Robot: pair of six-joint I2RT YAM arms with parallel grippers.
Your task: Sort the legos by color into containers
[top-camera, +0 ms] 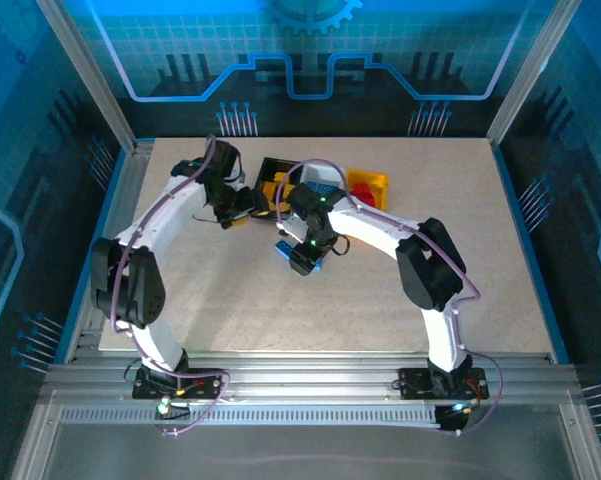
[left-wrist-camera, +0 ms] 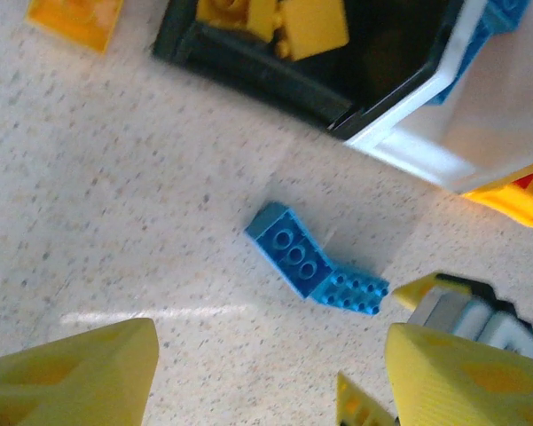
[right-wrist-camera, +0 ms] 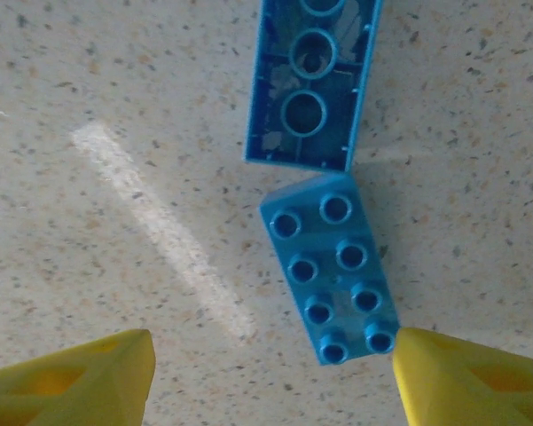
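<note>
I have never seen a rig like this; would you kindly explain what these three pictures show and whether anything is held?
Two robot arms are bolted to a table. One picture looks down on both; the other two come from cameras on each wrist, looking past yellow fingers. The left gripper and right gripper are open, holding nothing. Under the right one lie a studs-up blue brick and an upside-down blue brick. The left camera sees a black bin holding yellow bricks, a white bin and a yellow-orange bin.
</note>
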